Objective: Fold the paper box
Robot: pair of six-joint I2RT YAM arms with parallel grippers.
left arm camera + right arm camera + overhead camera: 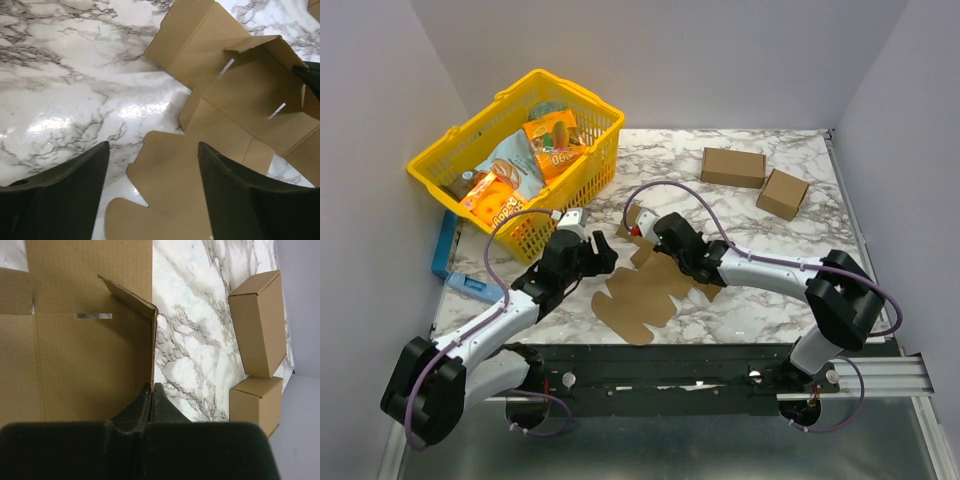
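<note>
Paper box (645, 290) half-hidden, right end effector (151, 390) seemingly pinching it, left end effector (152, 147) spread

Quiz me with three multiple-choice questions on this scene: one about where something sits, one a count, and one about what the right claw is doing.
1. Where on the table is the yellow basket? A far left; B far right; C near centre.
2. How many closed cardboard boxes stand at the far right? A one; B two; C four.
3. The right claw is: A wide open; B shut on a raised flap of the paper box; C shut on nothing.
Answers: 1 A, the top view shows it in the far left corner. 2 B, one long and one squarish. 3 B, its wrist view shows the flap's edge pinched.
</note>
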